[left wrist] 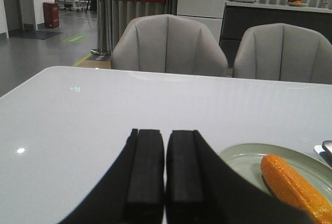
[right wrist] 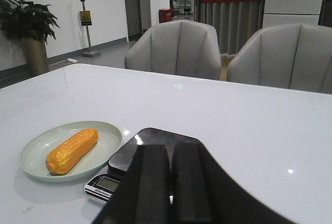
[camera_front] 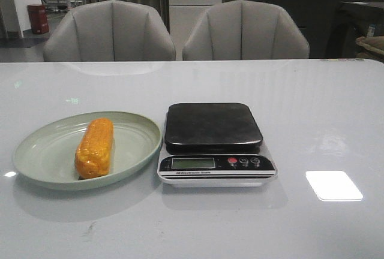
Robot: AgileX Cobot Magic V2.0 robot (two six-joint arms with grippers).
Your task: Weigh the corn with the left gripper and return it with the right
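The corn [camera_front: 95, 147], an orange-yellow cob, lies in a pale green plate [camera_front: 42, 151] at the front left of the table. It also shows in the left wrist view [left wrist: 293, 186] and the right wrist view [right wrist: 71, 150]. A kitchen scale [camera_front: 213, 128] with a dark bare platform stands just right of the plate. No gripper shows in the front view. My left gripper [left wrist: 165, 137] is shut and empty, left of the plate [left wrist: 246, 159]. My right gripper [right wrist: 170, 151] is shut and empty, near the scale [right wrist: 150, 138].
Two grey chairs [camera_front: 111, 31] [camera_front: 245, 31] stand behind the table's far edge. A bright light patch [camera_front: 333, 185] reflects on the glossy white tabletop right of the scale.
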